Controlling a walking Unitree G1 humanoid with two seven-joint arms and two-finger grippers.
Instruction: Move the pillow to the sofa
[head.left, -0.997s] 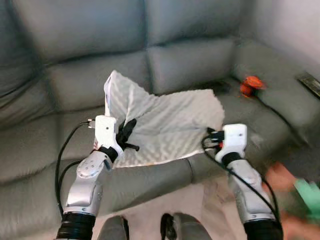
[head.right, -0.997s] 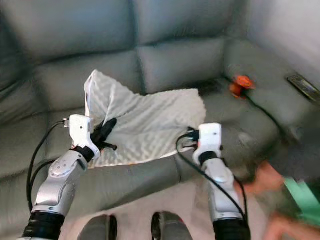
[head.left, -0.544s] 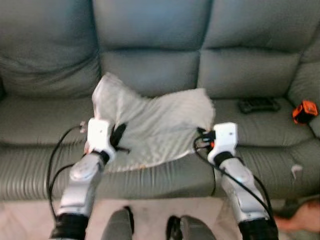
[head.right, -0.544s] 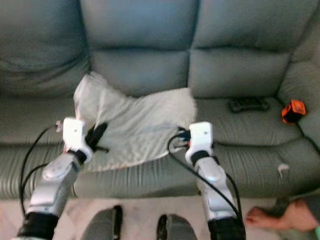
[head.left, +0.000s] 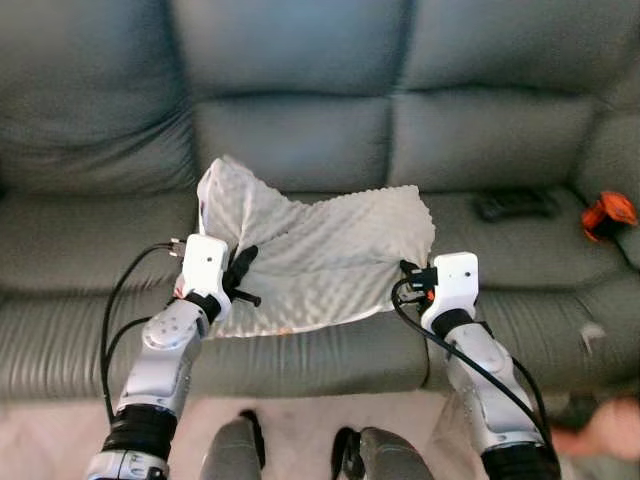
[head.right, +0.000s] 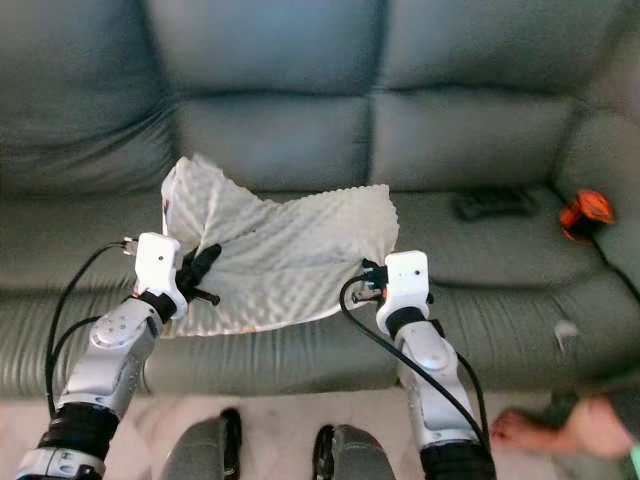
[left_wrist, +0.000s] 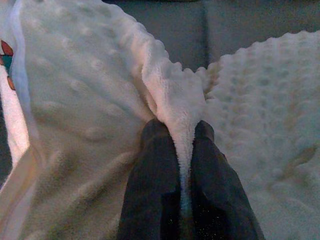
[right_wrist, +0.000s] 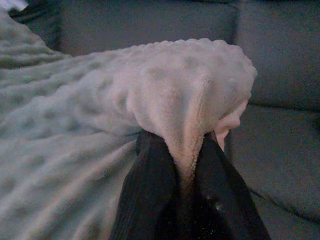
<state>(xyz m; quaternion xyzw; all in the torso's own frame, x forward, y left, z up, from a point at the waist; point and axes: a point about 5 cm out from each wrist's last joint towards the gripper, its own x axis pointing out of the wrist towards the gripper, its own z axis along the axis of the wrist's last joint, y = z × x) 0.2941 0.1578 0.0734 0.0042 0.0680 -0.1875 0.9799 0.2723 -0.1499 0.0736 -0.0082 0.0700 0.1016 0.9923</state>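
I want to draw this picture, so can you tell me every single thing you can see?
pillow: one, cream-white and bumpy, held up over the sofa seat between both grippers
sofa: one, grey-green, fills the background
remote-like thing: one, black, on the seat cushion to the robot's right
small object: one, orange and black, on the far right of the seat
person's foot: one, bare, on the floor at lower right
left gripper: one, black fingers pinching a fold of the pillow
right gripper: one, black fingers pinching the pillow's other corner
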